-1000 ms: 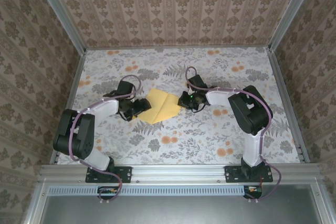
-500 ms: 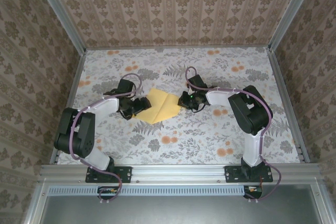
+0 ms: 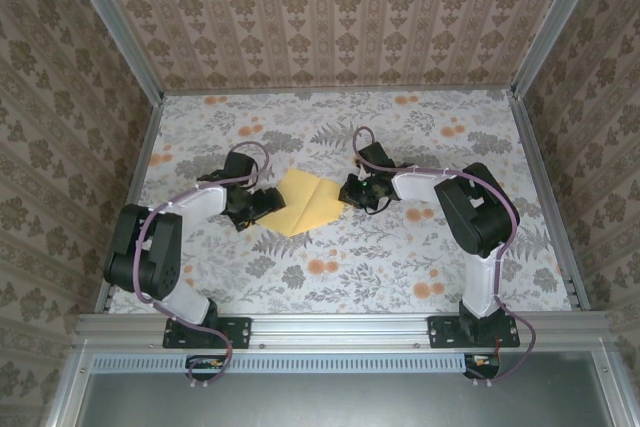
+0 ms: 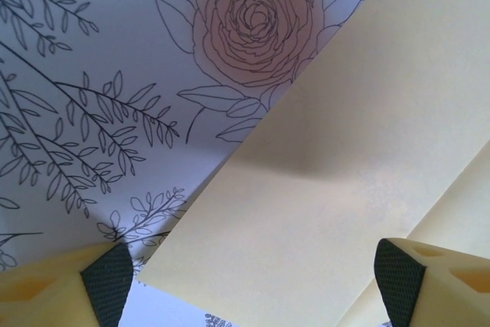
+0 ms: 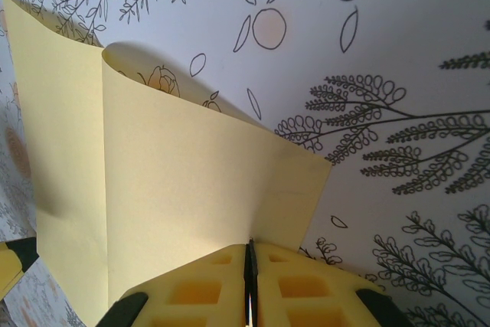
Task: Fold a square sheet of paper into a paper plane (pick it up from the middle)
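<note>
The square sheet of paper [image 3: 308, 202] is pale yellow and lies at the table's middle, turned like a diamond, with a crease down its centre. My left gripper [image 3: 262, 203] sits low at the sheet's left corner. It is open, its two fingertips [image 4: 107, 281] wide apart, and the corner of the sheet [image 4: 344, 151] lies between them untouched. My right gripper [image 3: 347, 192] is shut on the sheet's right corner. In the right wrist view the right gripper [image 5: 250, 254] pinches the sheet's [image 5: 176, 189] edge, which rises a little off the table. No paper plane shape shows.
The table [image 3: 400, 247] carries a grey floral cloth with small orange flower prints [image 3: 322, 267]. Patterned walls [image 3: 330, 17] close in the back and both sides. A metal rail [image 3: 340, 327] runs along the near edge by the arm bases.
Almost nothing: the left gripper has shifted very slightly at the sheet's left corner. The right gripper and the sheet are still.
</note>
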Robot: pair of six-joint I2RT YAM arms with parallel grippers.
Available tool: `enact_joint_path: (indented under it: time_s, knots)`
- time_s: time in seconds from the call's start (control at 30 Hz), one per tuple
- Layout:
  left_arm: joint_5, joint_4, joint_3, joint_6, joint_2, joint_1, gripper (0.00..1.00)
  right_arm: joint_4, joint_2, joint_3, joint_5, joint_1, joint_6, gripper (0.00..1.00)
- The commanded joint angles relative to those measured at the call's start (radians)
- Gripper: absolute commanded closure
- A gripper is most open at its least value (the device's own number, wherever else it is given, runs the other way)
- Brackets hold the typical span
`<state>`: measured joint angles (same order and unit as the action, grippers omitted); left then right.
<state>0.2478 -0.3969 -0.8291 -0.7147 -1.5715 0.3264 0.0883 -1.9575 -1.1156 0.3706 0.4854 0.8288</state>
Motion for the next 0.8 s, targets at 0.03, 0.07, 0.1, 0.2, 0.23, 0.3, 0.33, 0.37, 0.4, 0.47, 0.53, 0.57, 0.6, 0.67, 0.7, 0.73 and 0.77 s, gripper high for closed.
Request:
enact_joint_path:
  time_s: [0.03,0.07,0.1,0.2,0.23,0.3,0.33,0.37,0.4,0.47,0.53,0.57,0.6,0.67,0.7,0.73,0.77]
  knots:
    - [0.166,0.169,0.046,-0.012,-0.010,-0.002,0.16,0.080,-0.033,0.000,-0.031,0.006,-0.017,0.89]
    - [0.193,0.194,0.053,-0.014,-0.002,-0.003,0.17,0.080,-0.033,0.000,-0.030,0.005,-0.017,0.89]
    - [0.216,0.220,0.060,-0.015,0.004,-0.004,0.17,0.080,-0.033,0.000,-0.030,0.005,-0.018,0.89]
    - [0.297,0.288,0.076,-0.027,0.024,-0.008,0.18,0.080,-0.032,0.000,-0.030,0.005,-0.018,0.89]
    - [0.321,0.308,0.080,-0.033,0.030,-0.008,0.18,0.080,-0.033,0.000,-0.029,0.005,-0.017,0.89]
    - [0.347,0.329,0.084,-0.036,0.039,-0.009,0.18,0.077,-0.033,0.000,-0.028,0.005,-0.016,0.89]
    - [0.350,0.331,0.085,-0.033,0.045,-0.009,0.18,0.077,-0.033,0.000,-0.028,0.006,-0.015,0.89]
    - [0.355,0.334,0.086,-0.031,0.048,-0.009,0.18,0.077,-0.033,-0.001,-0.026,0.006,-0.015,0.89]
    - [0.359,0.338,0.087,-0.028,0.052,-0.009,0.19,0.076,-0.033,-0.002,-0.027,0.006,-0.014,0.89]
    - [0.376,0.351,0.090,-0.023,0.055,-0.009,0.19,0.076,-0.033,0.000,-0.027,0.006,-0.015,0.89]
    - [0.389,0.360,0.090,-0.015,0.054,-0.007,0.19,0.077,-0.034,0.000,-0.027,0.005,-0.015,0.89]
    - [0.417,0.366,0.090,-0.010,0.051,-0.006,0.19,0.077,-0.035,-0.001,-0.025,0.005,-0.014,0.89]
    - [0.429,0.371,0.088,-0.007,0.050,-0.004,0.19,0.076,-0.034,0.000,-0.025,0.005,-0.014,0.89]
    - [0.455,0.387,0.090,-0.001,0.050,0.006,0.19,0.076,-0.033,0.000,-0.022,0.006,-0.016,0.89]
    - [0.467,0.393,0.087,0.000,0.050,0.012,0.19,0.075,-0.033,-0.001,-0.021,0.005,-0.016,0.89]
    - [0.479,0.401,0.085,0.003,0.051,0.022,0.19,0.076,-0.032,-0.001,-0.018,0.005,-0.017,0.89]
    - [0.489,0.406,0.081,0.006,0.050,0.034,0.19,0.076,-0.032,-0.003,-0.016,0.006,-0.017,0.89]
